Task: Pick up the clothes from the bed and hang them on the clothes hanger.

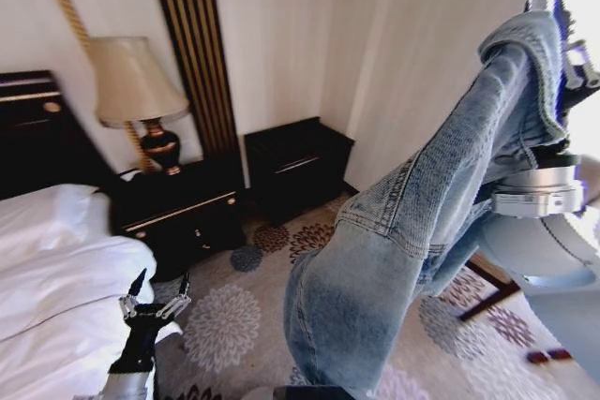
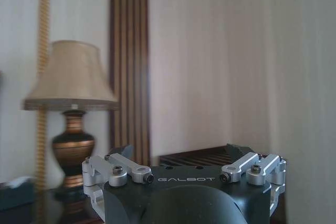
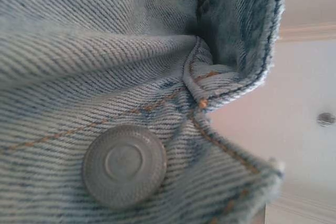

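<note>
Right gripper is up high on the robot's right, buried in the faded-blue denim jacket; its fingers are nearly closed, gripping the cloth. Its silver wrist ring pokes out under the fabric. The jacket hangs clear of the floor, long axis running diagonally from the top right down toward bottom centre, bulk of the cloth lowest. Right wrist view adds the close detail: twill weave, orange stitching, one round metal button, folded seam edge against a pale ceiling.

Left gripper sits low on the left, fingers spread and holding nothing, just beside the white-sheeted bed. Left wrist view looks past its open fingers at a beige-shaded lamp with a dark banded base.
</note>
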Controlling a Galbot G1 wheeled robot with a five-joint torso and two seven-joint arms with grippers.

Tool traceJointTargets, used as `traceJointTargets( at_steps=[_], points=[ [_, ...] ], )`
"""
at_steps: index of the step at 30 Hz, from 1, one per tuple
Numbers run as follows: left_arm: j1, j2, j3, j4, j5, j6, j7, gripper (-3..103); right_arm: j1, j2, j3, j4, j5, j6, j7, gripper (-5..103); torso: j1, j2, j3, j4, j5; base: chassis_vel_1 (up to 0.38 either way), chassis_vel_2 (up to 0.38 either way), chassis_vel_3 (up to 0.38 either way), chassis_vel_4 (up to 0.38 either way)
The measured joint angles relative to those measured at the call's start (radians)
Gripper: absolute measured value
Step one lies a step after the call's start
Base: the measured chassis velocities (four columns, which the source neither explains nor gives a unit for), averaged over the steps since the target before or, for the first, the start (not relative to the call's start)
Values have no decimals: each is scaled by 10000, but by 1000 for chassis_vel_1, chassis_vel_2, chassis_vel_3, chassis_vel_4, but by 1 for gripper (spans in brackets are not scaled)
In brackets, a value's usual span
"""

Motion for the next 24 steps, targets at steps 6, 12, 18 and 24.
traceJointTargets(
  at_steps=[6,12,18,24],
  points=[
    [-15,6,16,20,-10,14,0,100,-174,69,136,58,-70,-11,-7,15,0,0,0,0,0,-122,-120,-133,-131],
    [0,6,27,39,-11,4,2,100,-679,235,445,170,-249,-10,-51,15,-1,0,0,0,0,-108,-115,-132,-121],
    [6,31,55,40,-8,-10,8,100,-1045,360,712,264,-328,26,-93,15,-3,0,0,0,0,-135,-137,-125,-123],
    [15,5,134,41,44,-12,15,100,-1210,416,826,330,-365,64,-118,15,-2,0,0,0,0,-128,-113,-132,-124]
  ],
)
